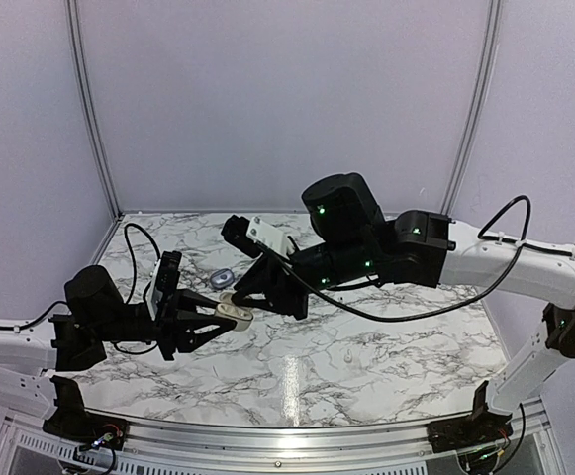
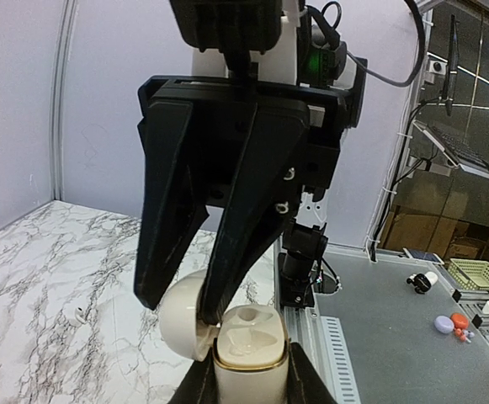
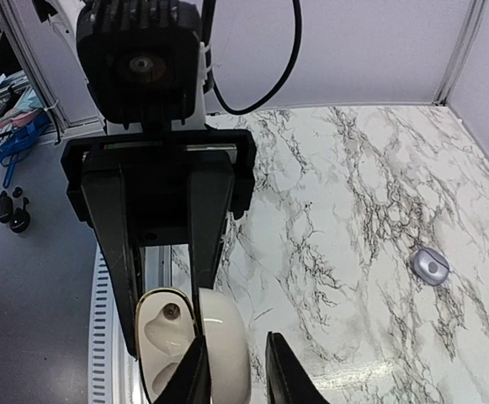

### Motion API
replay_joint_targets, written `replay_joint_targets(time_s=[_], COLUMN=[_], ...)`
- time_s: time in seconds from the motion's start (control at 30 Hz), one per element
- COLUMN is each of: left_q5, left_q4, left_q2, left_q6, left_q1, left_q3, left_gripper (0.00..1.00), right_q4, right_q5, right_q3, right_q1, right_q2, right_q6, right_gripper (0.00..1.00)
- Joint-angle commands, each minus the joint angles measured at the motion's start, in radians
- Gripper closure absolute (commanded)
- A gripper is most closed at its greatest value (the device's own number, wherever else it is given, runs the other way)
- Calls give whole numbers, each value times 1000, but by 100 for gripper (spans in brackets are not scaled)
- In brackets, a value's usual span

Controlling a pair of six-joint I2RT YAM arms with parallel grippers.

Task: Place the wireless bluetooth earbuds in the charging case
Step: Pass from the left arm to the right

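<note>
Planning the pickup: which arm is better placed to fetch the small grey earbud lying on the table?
Right. The left gripper is clamped on the charging case; the right gripper only straddles its lid, near the earbud.

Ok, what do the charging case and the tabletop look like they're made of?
Charging case: likely smooth plastic, cream, softly shiny, with a gold-looking rim band. Tabletop: white with grey veins like marble, glossy enough to mirror a light; stone or laminate, unclear.

The left arm (image 1: 30, 341) reaches in from the lower left of the frame, the left hand (image 1: 230, 315) clamped on the charging case (image 2: 248, 358). The right arm (image 1: 505, 262) stretches across from the right, the right hand (image 3: 236, 374) tilted down at centre, fingers narrowly apart.
</note>
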Motion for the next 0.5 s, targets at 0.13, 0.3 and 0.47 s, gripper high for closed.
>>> replay_joint_targets(time_s=[0.13, 0.3, 0.47], left_q5=[13, 3, 4], left_q4=[11, 11, 10], left_q2=[-30, -42, -37], left_q6=[25, 38, 43], left_q1=[-5, -5, -5], left_q3=[27, 17, 20], left_gripper=[100, 100, 100], right_q4=[-32, -37, -58], right_q5=[13, -23, -2], right_q3=[59, 65, 68], right_q1=[-1, -1, -1], right_q2=[2, 1, 10], right_q6=[-25, -26, -28], right_gripper=[91, 81, 81])
